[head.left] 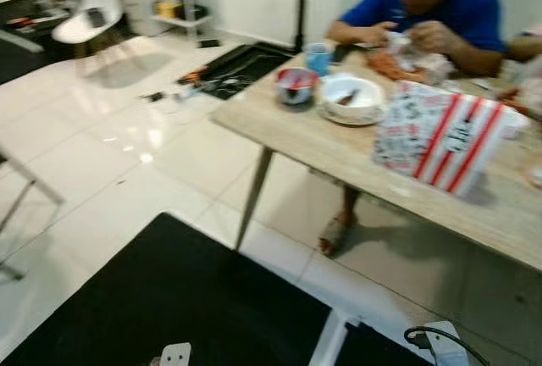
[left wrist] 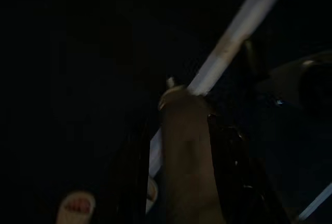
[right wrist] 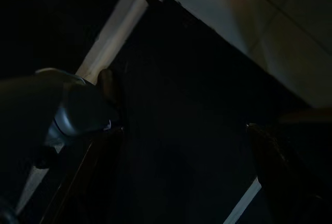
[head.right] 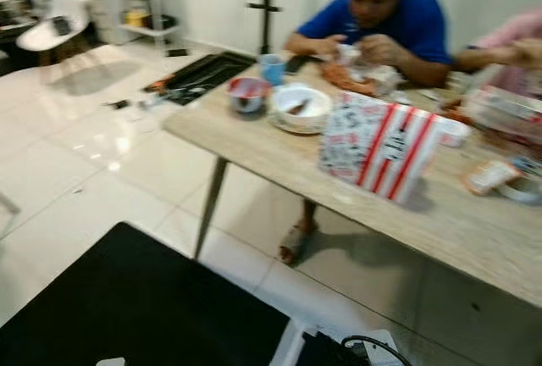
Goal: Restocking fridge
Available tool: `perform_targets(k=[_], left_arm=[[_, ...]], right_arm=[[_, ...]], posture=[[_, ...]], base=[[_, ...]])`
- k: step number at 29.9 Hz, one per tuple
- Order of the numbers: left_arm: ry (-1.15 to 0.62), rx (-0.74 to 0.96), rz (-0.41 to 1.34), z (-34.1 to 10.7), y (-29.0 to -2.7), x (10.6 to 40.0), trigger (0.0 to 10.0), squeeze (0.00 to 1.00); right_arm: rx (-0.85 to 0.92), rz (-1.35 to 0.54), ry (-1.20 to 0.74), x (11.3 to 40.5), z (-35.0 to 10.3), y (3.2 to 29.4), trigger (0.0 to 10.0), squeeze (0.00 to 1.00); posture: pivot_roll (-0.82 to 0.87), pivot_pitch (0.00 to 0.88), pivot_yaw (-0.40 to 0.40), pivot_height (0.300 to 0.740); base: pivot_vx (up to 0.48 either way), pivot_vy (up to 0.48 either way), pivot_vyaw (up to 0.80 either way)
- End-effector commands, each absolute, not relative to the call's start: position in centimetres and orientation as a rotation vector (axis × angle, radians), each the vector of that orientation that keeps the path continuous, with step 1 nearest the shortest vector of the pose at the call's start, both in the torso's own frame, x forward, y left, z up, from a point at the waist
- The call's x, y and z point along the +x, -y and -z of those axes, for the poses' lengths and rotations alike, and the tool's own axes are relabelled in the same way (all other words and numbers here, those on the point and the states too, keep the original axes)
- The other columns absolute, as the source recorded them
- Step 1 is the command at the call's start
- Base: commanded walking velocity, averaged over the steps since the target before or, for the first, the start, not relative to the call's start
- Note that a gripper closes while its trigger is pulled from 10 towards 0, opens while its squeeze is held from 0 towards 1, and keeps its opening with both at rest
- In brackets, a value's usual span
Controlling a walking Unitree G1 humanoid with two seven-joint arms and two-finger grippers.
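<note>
Room: glossy white tile floor; white chair far left.
Foreground: black mat.
Desk: pale wood, slanted leg.
On desk: red cup, blue cup, white bowl, red-striped bucket.
Person: blue shirt, seated behind desk, hands on food.
Fridge: cannot tell where.
Left end effector: too dark, cannot tell.
Right end effector: fingers apart, holding nothing.

the print on the red-striped box on the table is too blurred to read.
</note>
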State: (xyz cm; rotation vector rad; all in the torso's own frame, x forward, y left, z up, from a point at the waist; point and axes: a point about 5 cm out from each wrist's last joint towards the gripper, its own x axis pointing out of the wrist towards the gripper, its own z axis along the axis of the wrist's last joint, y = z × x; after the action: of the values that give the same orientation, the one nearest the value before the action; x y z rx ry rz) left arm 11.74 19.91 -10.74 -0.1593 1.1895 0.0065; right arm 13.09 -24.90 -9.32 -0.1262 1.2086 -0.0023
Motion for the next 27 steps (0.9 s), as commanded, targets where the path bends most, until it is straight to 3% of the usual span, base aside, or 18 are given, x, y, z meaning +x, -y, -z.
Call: perform_targets(k=[1, 23, 27], left_arm=[[-1.213, -0.149, -0.011, 11.0, -20.2, 10.8, 10.0, 0.0], [-1.251, -0.136, -0.033, 11.4, -20.4, 9.2, 10.0, 0.0], [-1.256, -0.116, -0.03, 11.4, -20.5, 9.1, 10.0, 0.0]], right_arm=[[-0.123, -0.03, -1.174, 13.9, 9.2, 24.1, 10.0, 0.0], [-0.107, -0.064, -1.155, 14.4, 9.4, 22.9, 10.0, 0.0], [-0.095, -0.072, -1.15, 14.5, 9.3, 22.7, 10.0, 0.0]], posture=[[-0.02, 0.0, 0.017, 0.74], [-0.02, 0.0, 0.01, 0.74], [-0.02, 0.0, 0.012, 0.74]], base=[[0.285, 0.0, 0.0], [0.33, 0.0, 0.0], [0.0, 0.0, 0.0]])
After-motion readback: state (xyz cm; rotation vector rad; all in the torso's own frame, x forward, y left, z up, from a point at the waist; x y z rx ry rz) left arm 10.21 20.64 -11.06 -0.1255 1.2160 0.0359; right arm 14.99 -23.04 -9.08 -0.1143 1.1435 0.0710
